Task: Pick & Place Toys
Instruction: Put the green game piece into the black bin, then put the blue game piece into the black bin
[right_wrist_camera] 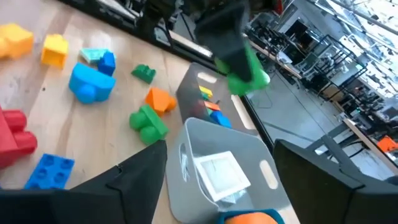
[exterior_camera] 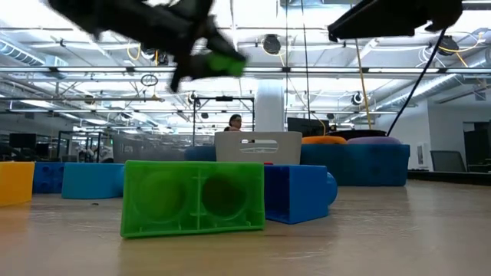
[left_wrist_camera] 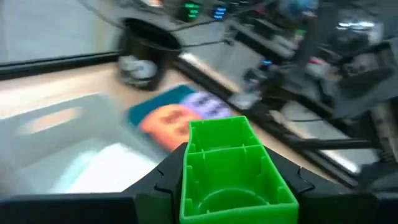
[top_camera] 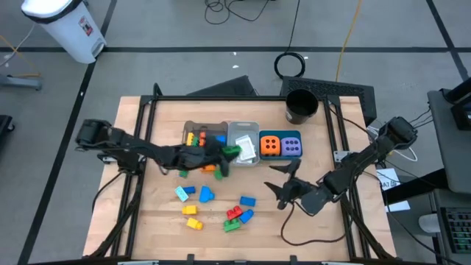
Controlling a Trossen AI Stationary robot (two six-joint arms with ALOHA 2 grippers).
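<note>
My left gripper is shut on a green brick and hangs above the grey bin, which holds a white card. The low view shows that brick high above the table. My right gripper stands open near the table's right side with nothing between its fingers, pointing toward the bins. Several loose bricks lie on the wood: teal, blue, yellow, red. An orange dotted cube and a purple one sit in the teal bin. My left gripper pinches the green brick's two opposite side walls between its two fingers. The fingers come nearly level from the table's left. The brick is lifted clear, above the grey bin, with its hollow side toward the wrist camera.
A dark bin with several bricks stands left of the grey bin. A black round cup stands at the far right. Close to the low camera lie a green brick and a blue one. A cable lies on the near right of the table.
</note>
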